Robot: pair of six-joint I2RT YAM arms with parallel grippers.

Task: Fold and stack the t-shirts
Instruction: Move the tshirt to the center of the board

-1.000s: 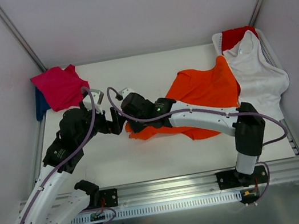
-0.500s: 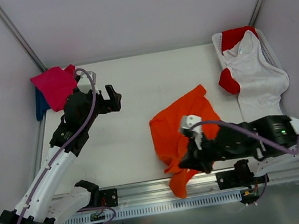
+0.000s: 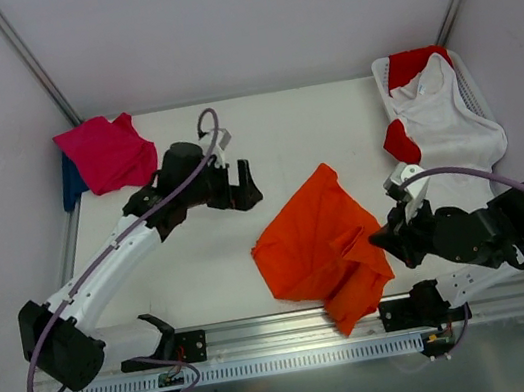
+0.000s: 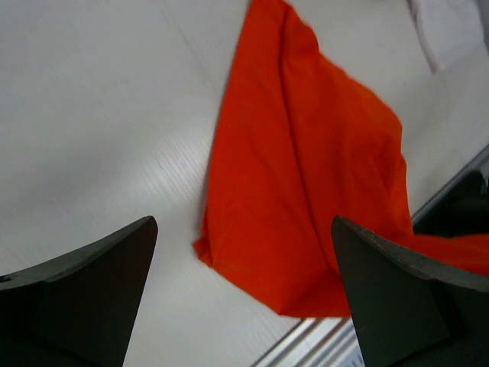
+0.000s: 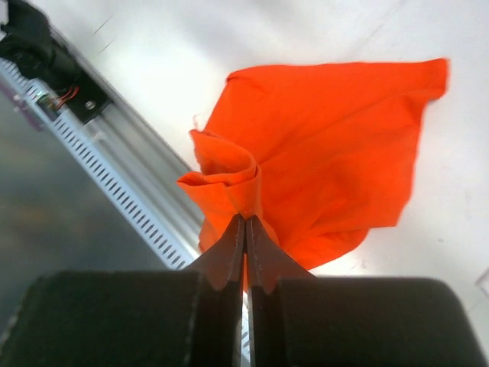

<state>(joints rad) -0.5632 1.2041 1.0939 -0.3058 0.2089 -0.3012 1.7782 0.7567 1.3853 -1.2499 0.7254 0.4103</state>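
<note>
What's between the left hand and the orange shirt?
Nothing visible. Only bare table lies between the open left hand and the orange t-shirt; the right hand is shut on a fold at its near edge.

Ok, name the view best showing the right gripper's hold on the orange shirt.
Right wrist: the right gripper pinches a fold of the orange shirt. Top external hides the pinch; left wrist shows only cloth.

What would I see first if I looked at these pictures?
The bright orange t-shirt jumps out. It lies crumpled near the front edge of the table, with one corner hanging over that edge. The right gripper pinches a bunched fold of it, while the left gripper is open and empty to its left. A magenta-pink t-shirt sits in the far left corner.
</note>
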